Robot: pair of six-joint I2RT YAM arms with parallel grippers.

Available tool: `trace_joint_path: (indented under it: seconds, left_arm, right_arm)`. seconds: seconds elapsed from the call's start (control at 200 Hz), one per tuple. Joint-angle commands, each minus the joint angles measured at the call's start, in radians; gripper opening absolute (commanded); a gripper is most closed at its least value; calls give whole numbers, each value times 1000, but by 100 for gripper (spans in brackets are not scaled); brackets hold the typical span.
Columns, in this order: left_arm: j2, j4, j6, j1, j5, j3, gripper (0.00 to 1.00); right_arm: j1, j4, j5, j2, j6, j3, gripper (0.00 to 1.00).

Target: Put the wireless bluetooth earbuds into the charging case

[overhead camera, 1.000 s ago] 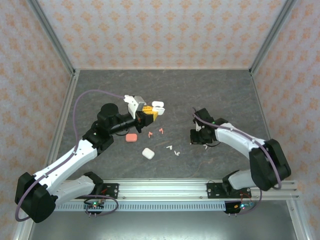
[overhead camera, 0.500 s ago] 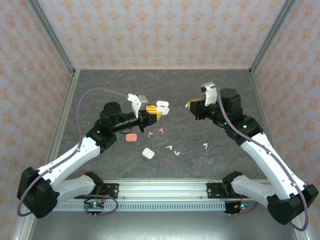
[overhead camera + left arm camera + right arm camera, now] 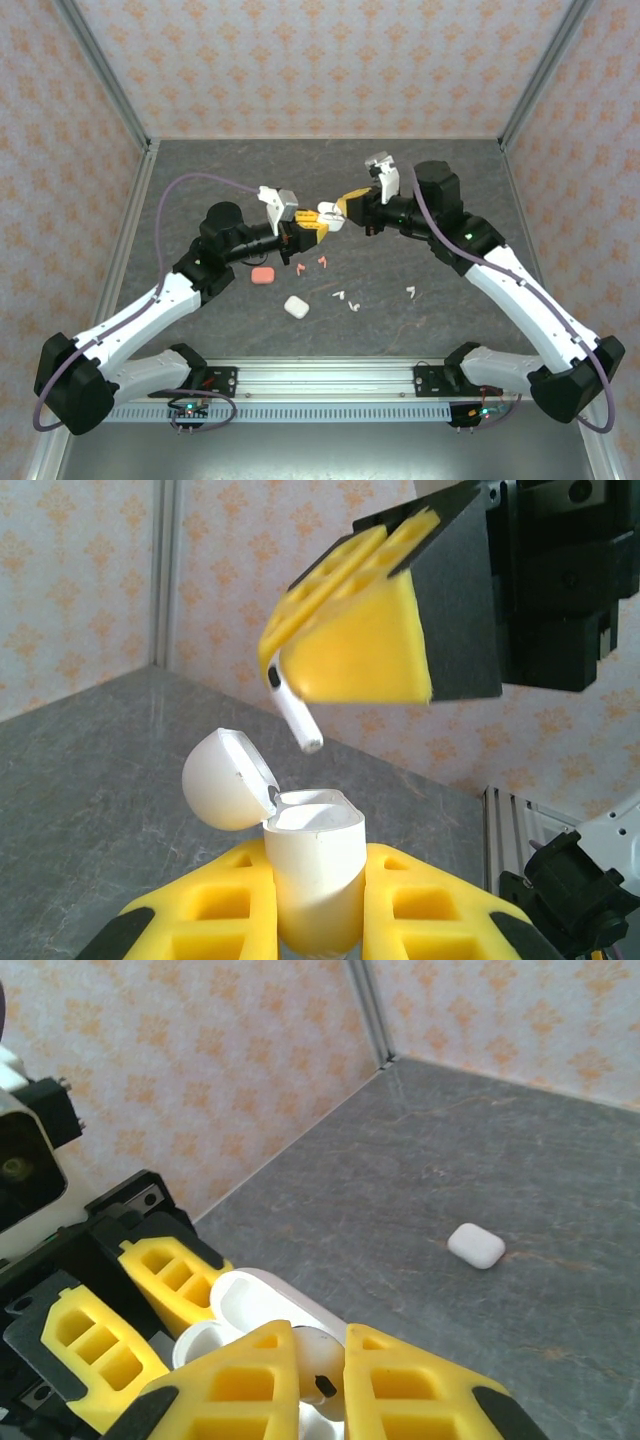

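Left wrist view: the left gripper (image 3: 315, 905) has its yellow fingers pressed on both sides of a white pebble-shaped plastic charging case (image 3: 315, 860), which stands upright with its round lid (image 3: 225, 780) swung open. Just above the opening, not touching it, hangs a white stemmed plastic earbud (image 3: 293, 708). It is pinched between the yellow fingers of the right gripper (image 3: 285, 655), with its stem tilted down toward the case. From the top view, both grippers meet above the grey table (image 3: 440, 180). On the table lie a closed salmon-pink case (image 3: 263, 274), a closed white case (image 3: 295, 306), two salmon-pink earbuds (image 3: 323, 261) and three white earbuds (image 3: 346, 298).
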Motion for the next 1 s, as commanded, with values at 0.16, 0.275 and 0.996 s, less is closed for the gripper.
trace_joint_path:
  seconds: [0.16, 0.275, 0.996]
  left_arm:
    - [7, 33, 29, -8, 16, 41, 0]
    - [7, 34, 27, -8, 12, 40, 0]
    - [12, 54, 25, -9, 5, 35, 0]
  right_arm:
    - [23, 50, -33, 22, -17, 40, 13]
    - [27, 42, -32, 22, -18, 38, 13]
    - [52, -65, -112, 68, -6, 82, 15]
